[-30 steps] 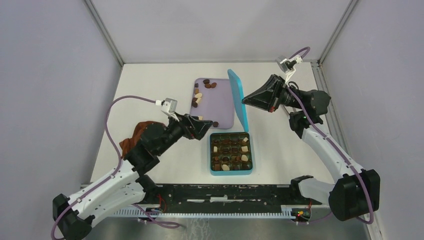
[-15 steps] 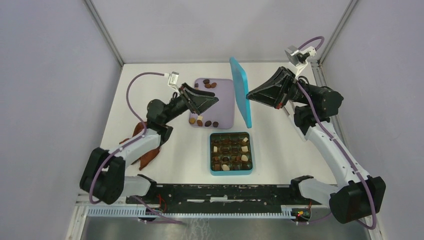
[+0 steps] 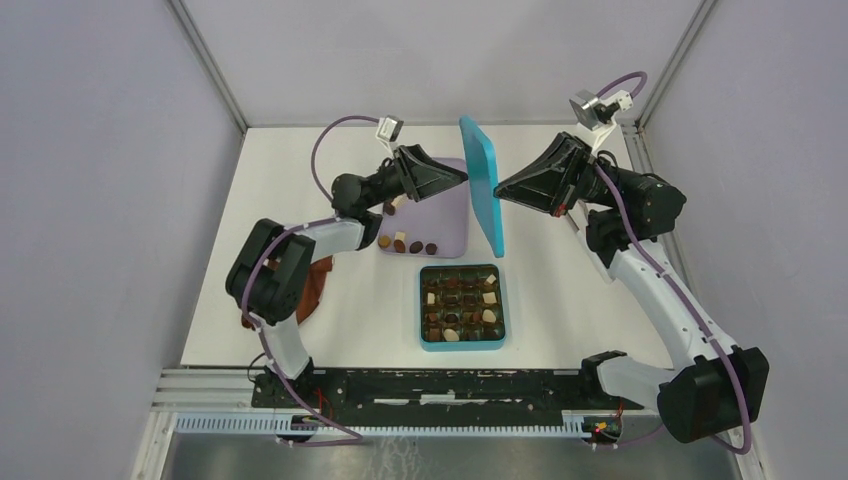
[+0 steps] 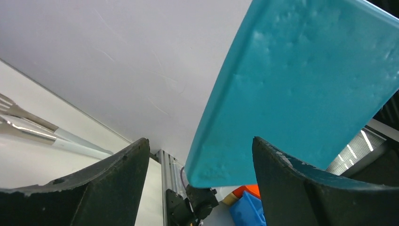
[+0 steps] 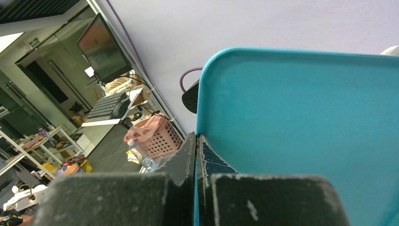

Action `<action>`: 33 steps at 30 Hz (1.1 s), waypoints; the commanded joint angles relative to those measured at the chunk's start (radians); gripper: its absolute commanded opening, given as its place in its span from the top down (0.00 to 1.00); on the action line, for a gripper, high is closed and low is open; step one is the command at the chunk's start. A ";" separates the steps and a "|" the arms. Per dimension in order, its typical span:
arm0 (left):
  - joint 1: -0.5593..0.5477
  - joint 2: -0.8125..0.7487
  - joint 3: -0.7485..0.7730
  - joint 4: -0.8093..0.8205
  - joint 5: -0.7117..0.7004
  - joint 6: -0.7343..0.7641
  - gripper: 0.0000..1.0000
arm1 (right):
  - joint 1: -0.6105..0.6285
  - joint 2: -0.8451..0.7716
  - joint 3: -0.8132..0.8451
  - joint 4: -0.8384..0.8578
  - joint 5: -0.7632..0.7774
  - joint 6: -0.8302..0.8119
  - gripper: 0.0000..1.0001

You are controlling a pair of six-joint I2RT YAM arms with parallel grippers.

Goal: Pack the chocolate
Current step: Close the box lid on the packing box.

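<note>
Chocolate pieces fill the gridded teal box near the table's front. More chocolate lies on the lilac tray. The teal lid stands on edge in the air between the two arms. My right gripper is shut on the lid's rim, the fingers pinching the teal edge of the lid. My left gripper hovers open over the tray, just left of the lid. In the left wrist view a corner of the lid shows between its spread fingers, untouched.
A reddish-brown cloth lies at the left, under the left arm. A black rail runs along the near edge. Grey walls and metal frame posts close in the white table.
My left arm has swung from beside the teal box up over the lilac tray to the lid, jaws open. The right gripper raised the lid slightly, then held still.
</note>
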 commanded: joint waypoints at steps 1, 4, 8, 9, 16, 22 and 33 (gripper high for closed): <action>-0.022 0.055 0.112 0.282 0.044 -0.099 0.15 | -0.003 0.003 0.014 0.091 0.040 0.037 1.00; -0.054 0.084 0.175 0.282 0.073 -0.112 0.15 | -0.003 0.007 0.008 0.104 0.044 0.052 1.00; -0.075 0.061 0.205 0.282 0.101 -0.120 0.19 | -0.004 0.004 0.006 0.117 0.045 0.061 1.00; -0.074 0.052 0.201 0.283 0.102 -0.119 0.21 | -0.003 0.002 0.007 0.119 0.046 0.063 1.00; -0.075 -0.013 0.179 0.282 0.120 -0.124 0.49 | -0.068 -0.017 -0.009 0.129 0.049 0.094 1.00; -0.072 -0.088 0.157 0.282 0.131 -0.125 0.58 | -0.131 -0.027 -0.060 0.122 0.042 0.092 1.00; -0.035 -0.159 0.133 0.282 0.121 -0.176 0.81 | -0.237 -0.012 -0.104 0.102 0.017 0.053 1.00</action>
